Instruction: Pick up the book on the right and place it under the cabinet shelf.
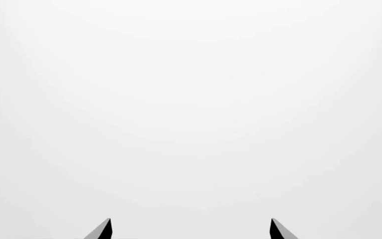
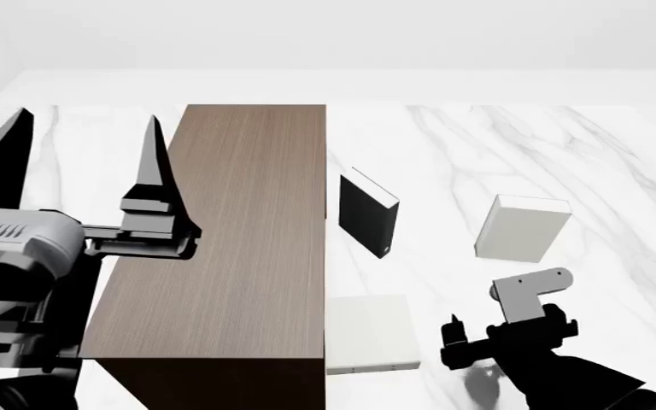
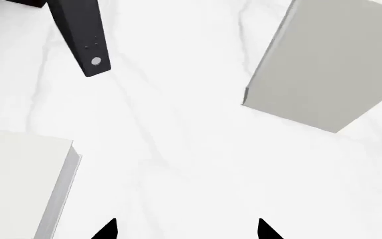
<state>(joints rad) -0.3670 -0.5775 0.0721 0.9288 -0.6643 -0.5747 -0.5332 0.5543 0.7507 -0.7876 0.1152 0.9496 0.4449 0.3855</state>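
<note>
The pale grey-white book (image 2: 522,229) stands upright at the right of the marble table and fills the right wrist view's upper part (image 3: 327,64). The dark brown wood-grain cabinet (image 2: 225,248) lies at centre left. My right gripper (image 2: 502,340) is open and empty, low over bare marble in front of the book; its two black tips (image 3: 185,230) are wide apart. My left gripper (image 2: 78,158) is open and empty, raised beside the cabinet's left side. In the left wrist view (image 1: 191,229) it faces only blank white.
A black book (image 2: 368,213) (image 3: 78,35) stands just right of the cabinet. Another pale book (image 2: 371,340) (image 3: 18,184) lies flat against the cabinet's right front corner, left of my right gripper. The white marble table (image 2: 613,171) stretches to a white wall.
</note>
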